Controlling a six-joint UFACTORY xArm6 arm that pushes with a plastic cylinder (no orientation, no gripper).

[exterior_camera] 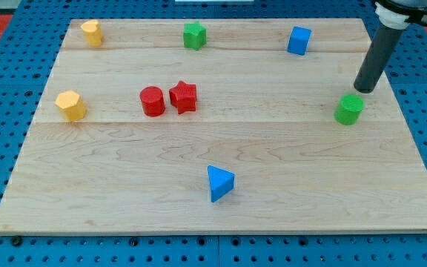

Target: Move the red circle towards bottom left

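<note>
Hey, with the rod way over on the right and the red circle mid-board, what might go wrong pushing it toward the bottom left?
1. The red star block sits very close to the red circle block on its right, where my tip would likely approach, so the star may get shoved too.
2. The green cylinder block sits just below my tip and could be clipped setting off.

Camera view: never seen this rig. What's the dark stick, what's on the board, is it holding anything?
It is a single picture from one camera, looking down at an angle on a pale wooden board. The dark stick is a robot arm's rod; my tip slides along the board and pushes blocks. It holds nothing.

My tip sits at the view's right, just above the green cylinder. The red circle, which is to be moved, is far to the view's left, beside the red star.

Also there: two yellow blocks, a green star, a blue cube, a blue triangle.
</note>
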